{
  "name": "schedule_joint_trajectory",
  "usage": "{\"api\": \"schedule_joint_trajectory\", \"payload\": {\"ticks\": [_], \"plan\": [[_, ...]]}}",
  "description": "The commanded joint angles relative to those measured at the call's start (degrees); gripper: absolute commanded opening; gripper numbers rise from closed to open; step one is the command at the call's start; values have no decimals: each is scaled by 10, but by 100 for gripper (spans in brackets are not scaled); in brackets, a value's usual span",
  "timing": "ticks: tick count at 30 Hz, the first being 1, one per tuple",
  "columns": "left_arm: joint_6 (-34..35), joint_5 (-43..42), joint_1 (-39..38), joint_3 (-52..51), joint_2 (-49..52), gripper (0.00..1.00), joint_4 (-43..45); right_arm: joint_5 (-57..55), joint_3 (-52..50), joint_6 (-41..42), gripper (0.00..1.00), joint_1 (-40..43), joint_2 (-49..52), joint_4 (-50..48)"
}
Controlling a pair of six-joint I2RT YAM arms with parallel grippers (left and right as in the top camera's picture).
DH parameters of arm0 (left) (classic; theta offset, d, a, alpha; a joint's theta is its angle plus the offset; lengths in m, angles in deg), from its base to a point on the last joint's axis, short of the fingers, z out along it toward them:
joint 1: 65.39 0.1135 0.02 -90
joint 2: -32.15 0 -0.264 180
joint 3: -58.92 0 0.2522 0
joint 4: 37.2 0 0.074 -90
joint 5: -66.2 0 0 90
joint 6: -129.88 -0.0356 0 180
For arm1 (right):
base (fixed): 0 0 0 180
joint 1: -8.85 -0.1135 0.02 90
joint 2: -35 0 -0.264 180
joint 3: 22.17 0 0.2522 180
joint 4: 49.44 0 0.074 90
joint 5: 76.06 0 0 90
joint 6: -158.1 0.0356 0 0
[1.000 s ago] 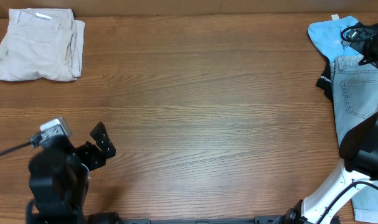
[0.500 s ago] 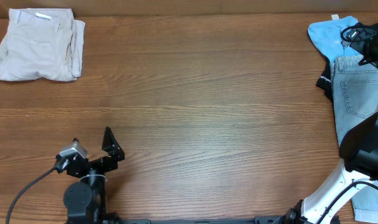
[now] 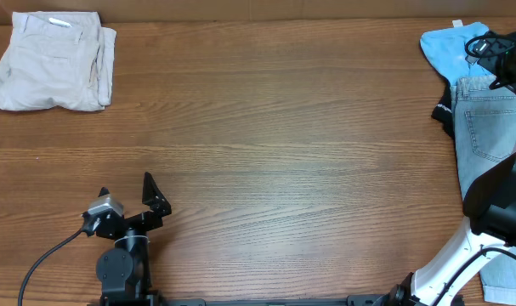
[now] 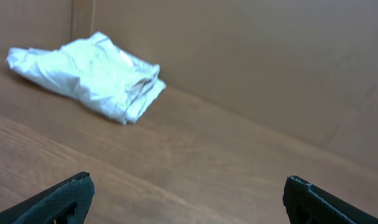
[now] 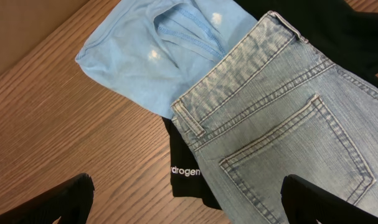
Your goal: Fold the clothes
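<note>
The pale beige khaki shorts [image 3: 49,59] lie folded at the table's far left corner; they also show in the left wrist view [image 4: 92,74]. My left gripper [image 3: 126,189] is open and empty near the front left edge, far from them [image 4: 189,208]. At the far right lie the light-blue denim shorts [image 3: 487,127], the sky-blue top [image 3: 449,51] and the black garment [image 3: 445,110] under them. My right gripper [image 5: 189,208] hovers open and empty over the denim shorts [image 5: 288,112], the sky-blue top [image 5: 145,56] and the black garment [image 5: 189,168].
The wooden table [image 3: 283,153] stretches between the two piles. A brown wall [image 4: 269,62] stands behind the khaki shorts. The right arm's white base [image 3: 449,263] stands at the front right corner, over more denim.
My left arm has dropped and turned, gripper still open. The right arm and the clothes have not moved.
</note>
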Motion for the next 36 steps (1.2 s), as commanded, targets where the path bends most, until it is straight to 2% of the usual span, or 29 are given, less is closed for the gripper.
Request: {"api": "schedule_joint_trajectory", "payload": {"ticks": [1, 31, 36], "plan": [[-35, -12, -4, -4, -6, 100, -3, 1, 9, 4, 100, -2, -6, -1], [-36, -11, -4, -4, -6, 100, -3, 1, 8, 4, 100, -3, -3, -1], [-36, -11, -4, -4, -6, 100, -3, 1, 8, 4, 100, -20, -37, -1]]}}
